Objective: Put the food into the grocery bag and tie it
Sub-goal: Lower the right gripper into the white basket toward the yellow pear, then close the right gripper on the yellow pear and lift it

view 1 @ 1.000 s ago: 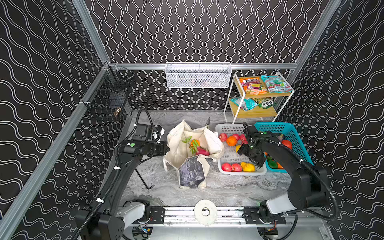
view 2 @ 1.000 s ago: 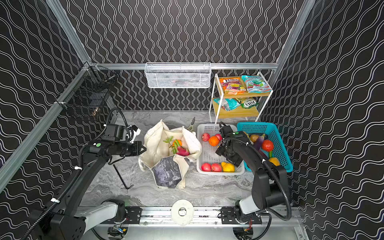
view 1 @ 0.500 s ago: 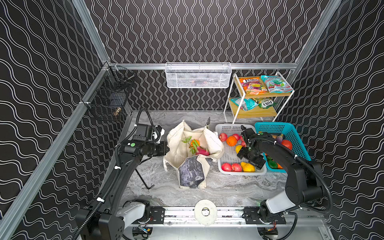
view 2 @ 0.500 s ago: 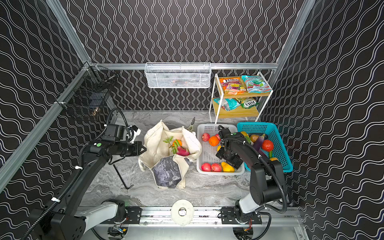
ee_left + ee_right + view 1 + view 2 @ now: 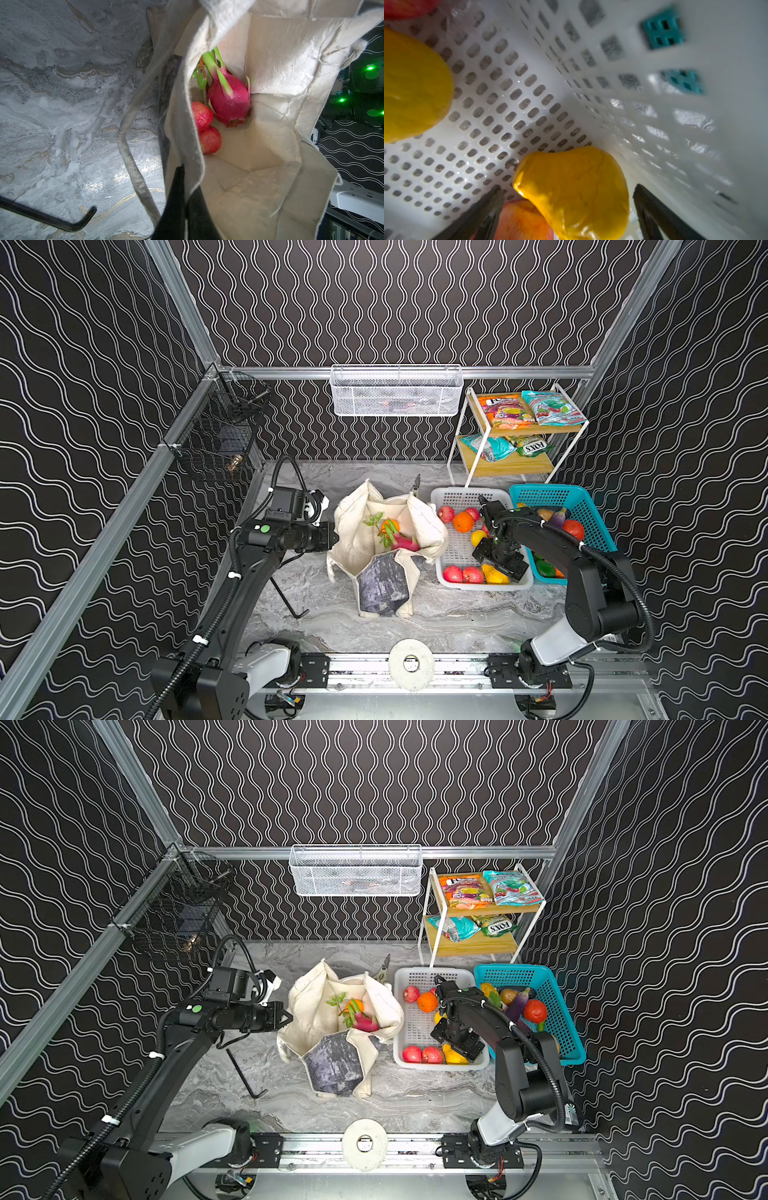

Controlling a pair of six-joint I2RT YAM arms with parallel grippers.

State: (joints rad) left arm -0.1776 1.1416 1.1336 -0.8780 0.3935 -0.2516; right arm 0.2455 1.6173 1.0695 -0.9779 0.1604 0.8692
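The cream grocery bag (image 5: 357, 539) (image 5: 311, 1011) stands open mid-table, its marbled panel facing front. My left gripper (image 5: 334, 537) (image 5: 185, 187) is shut on the bag's left rim. Inside lie a pink dragon fruit (image 5: 228, 101), two red apples (image 5: 201, 116) and an orange (image 5: 390, 525). My right gripper (image 5: 500, 564) (image 5: 568, 188) is open, low in the front of the white basket (image 5: 451, 495). A yellow fruit (image 5: 575, 187) lies between its fingers, apart from both, with a red apple (image 5: 521, 220) beside it.
More fruit lies in the white basket and in the teal basket (image 5: 582, 506) to its right. Snack packets (image 5: 505, 410) sit on the back-right shelf. A black hex key (image 5: 286, 597) lies left of the bag. A white wire basket (image 5: 395, 391) hangs on the back wall.
My right gripper has moved toward the front of the white basket and lower, onto the yellow fruit. The left arm and the bag have not moved.
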